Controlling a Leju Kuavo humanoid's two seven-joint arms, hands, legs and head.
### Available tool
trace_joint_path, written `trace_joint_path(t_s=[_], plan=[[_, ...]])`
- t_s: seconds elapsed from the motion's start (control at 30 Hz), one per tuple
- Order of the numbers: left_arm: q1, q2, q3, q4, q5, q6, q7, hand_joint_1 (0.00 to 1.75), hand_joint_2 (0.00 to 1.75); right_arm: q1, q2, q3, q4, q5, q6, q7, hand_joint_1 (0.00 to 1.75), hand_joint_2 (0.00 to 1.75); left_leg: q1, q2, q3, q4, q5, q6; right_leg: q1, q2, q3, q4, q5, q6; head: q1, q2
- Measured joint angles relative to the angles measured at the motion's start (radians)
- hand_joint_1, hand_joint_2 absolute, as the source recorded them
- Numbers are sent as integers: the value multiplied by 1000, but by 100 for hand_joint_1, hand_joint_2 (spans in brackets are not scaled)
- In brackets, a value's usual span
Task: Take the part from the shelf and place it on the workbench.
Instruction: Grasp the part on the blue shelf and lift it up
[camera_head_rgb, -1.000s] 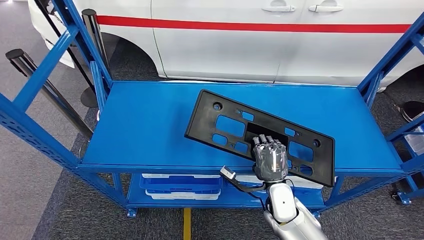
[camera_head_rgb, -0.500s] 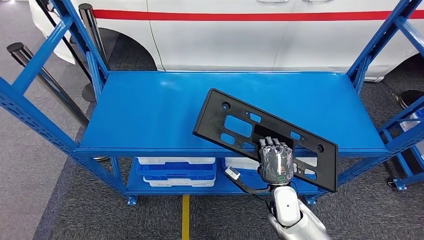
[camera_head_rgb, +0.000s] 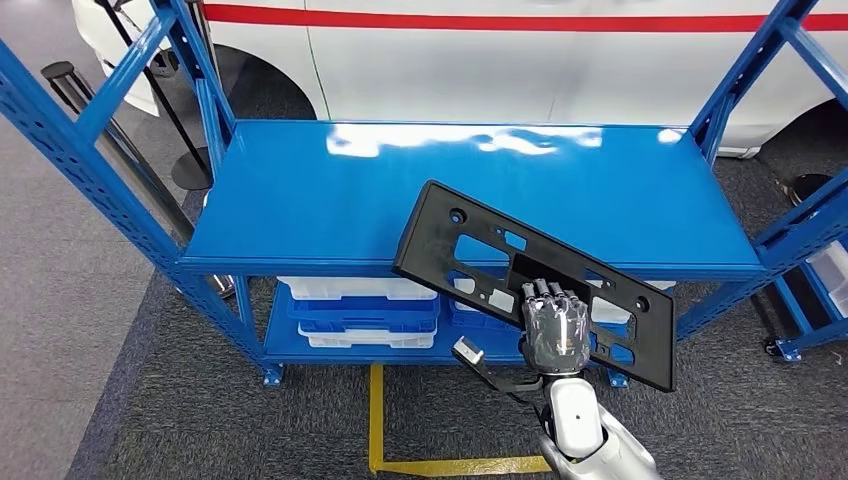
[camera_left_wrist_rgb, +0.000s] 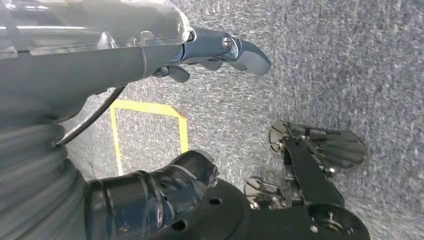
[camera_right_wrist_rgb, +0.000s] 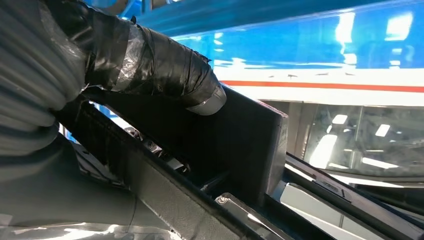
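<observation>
1. Now we see the right robot hand (camera_head_rgb: 553, 325) gripping the black part (camera_head_rgb: 480, 258) by its central cut-out, the part tilted, overhanging the blue shelf (camera_head_rgb: 300, 200) front edge.
2. Left robot hand (camera_left_wrist_rgb: 220, 50) hangs over the grey floor, fingers apart, holding nothing.
3. We suggest keeping the grip firm and the long part level, and clearing the shelf uprights (camera_head_rgb: 745, 75) when turning toward the worktop.

Light: overhead lamps are lighting the scene brightly and evenly
Glare: white reflections are streaking across the shelf top (camera_head_rgb: 470, 140)
Blur: the carpet (camera_left_wrist_rgb: 350, 60) is smearing, close hand parts are looking soft
</observation>
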Motion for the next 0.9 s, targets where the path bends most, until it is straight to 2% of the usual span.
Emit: trace_joint_path(t_s=[0.03,0.07,0.13,0.17,0.2,0.23,0.3,0.33,0.37,0.4,0.43,0.47,0.5,0.53,0.57,0.6,0.63,0.67,0.7,0.73,0.8,0.83,0.87,0.9], plan=[[-1,0,-1,0,0,0,0,0,175,-2,0,1,0,0,0,-1,175,175,0,0,-5,0,8,-7,3,1,35,-56,-10,-3,0,0],[-2,0,-1,0,0,0,0,0,175,-3,0,2,-1,0,0,-6,175,175,2,0,-9,-2,18,-15,8,3,54,-93,-21,-8,0,0],[-2,-3,-2,0,0,0,0,0,175,1,2,2,-3,0,0,-35,175,175,8,-1,-17,-5,33,-30,14,1,50,-116,-12,-25,0,0],[-1,-4,-2,0,0,-1,0,0,175,7,4,0,-3,0,0,-60,175,175,10,-2,-24,2,20,-35,15,-1,43,-120,-2,-37,0,0],[1,-5,-2,0,0,-2,0,0,175,14,8,-4,-4,0,0,-84,175,175,11,-3,-32,20,-6,-38,15,-4,34,-123,9,-49,0,0],[4,-5,-2,0,0,-4,0,0,175,20,13,-7,-6,0,0,-103,175,175,12,-4,-45,61,-53,-37,16,-5,23,-124,19,-59,0,0],[7,-6,-2,0,0,-6,0,0,175,30,23,-13,-10,0,0,-127,175,175,10,-4,-73,185,-149,-35,23,-6,-5,-119,38,-69,-1,0],[7,-6,-2,0,0,-6,0,0,175,34,28,-17,-12,-1,0,-141,175,175,9,-4,-81,246,-174,-34,27,-7,-21,-116,48,-70,-1,0],[6,-6,-2,0,0,-6,0,0,175,40,33,-24,-14,-3,0,-164,175,175,9,-4,-78,281,-171,-33,31,-9,-36,-113,58,-71,-1,0],[6,-6,-2,0,1,-7,-1,0,175,48,40,-36,-18,-10,0,-202,175,175,8,-4,-60,286,-146,-31,33,-10,-53,-108,66,-71,-1,0],[6,-6,-2,0,2,-7,-3,0,175,58,51,-52,-24,-31,0,-254,175,175,8,-4,-26,257,-113,-28,35,-11,-69,-101,74,-70,-1,0],[5,-6,-2,0,3,-7,-5,0,175,68,65,-68,-32,-71,1,-315,175,175,6,-4,22,201,-93,-23,35,-11,-85,-92,81,-69,-1,0],[5,-5,-1,0,6,-7,-8,0,175,77,80,-81,-41,-131,6,-381,175,175,3,-4,77,125,-91,-18,36,-11,-99,-82,87,-67,-1,0],[3,-5,-1,0,9,-7,-12,0,175,84,93,-88,-52,-208,18,-444,175,175,-1,-5,122,59,-103,-15,36,-10,-108,-74,93,-62,-1,0],[2,-4,-1,0,14,-7,-15,0,175,88,105,-92,-62,-296,40,-503,175,175,-5,-5,150,11,-118,-12,35,-11,-114,-70,101,-58,-1,0],[1,-4,-1,0,17,-7,-19,0,175,92,116,-93,-73,-383,69,-556,175,175,-8,-6,161,-14,-125,-11,34,-11,-117,-70,109,-52,-1,0],[1,-5,0,0,20,-7,-22,0,175,97,125,-93,-83,-472,107,-607,175,175,-7,-6,156,-19,-120,-8,34,-11,-118,-72,117,-46,0,0],[1,-5,1,0,23,-8,-25,0,175,103,135,-93,-94,-557,147,-653,175,175,-5,-4,149,-22,-109,-4,32,-10,-121,-70,113,-40,0,0],[1,-5,1,0,24,-8,-28,0,175,112,144,-93,-107,-633,186,-692,175,175,-3,-2,141,-25,-97,2,31,-7,-127,-55,89,-35,0,0],[0,-5,2,0,26,-8,-30,0,175,121,154,-92,-120,-700,222,-726,175,175,0,1,130,-27,-84,8,30,-4,-137,-24,47,-30,1,0],[-1,-5,4,0,29,-7,-32,0,175,140,171,-86,-144,-779,267,-765,175,175,-2,5,101,-25,-60,15,23,-2,-163,89,-57,-22,2,0],[-1,-5,4,0,30,-7,-32,0,175,147,178,-82,-152,-795,276,-774,175,175,-3,5,85,-23,-49,16,20,-2,-171,150,-85,-18,2,0],[-1,-5,5,0,30,-7,-33,0,175,153,183,-78,-159,-803,281,-778,175,175,-4,6,67,-19,-38,15,17,-2,-171,194,-86,-15,2,0],[-1,-5,5,0,31,-7,-33,0,175,157,187,-76,-165,-809,285,-781,175,175,-4,6,50,-14,-28,14,14,-2,-159,209,-65,-13,2,0]])
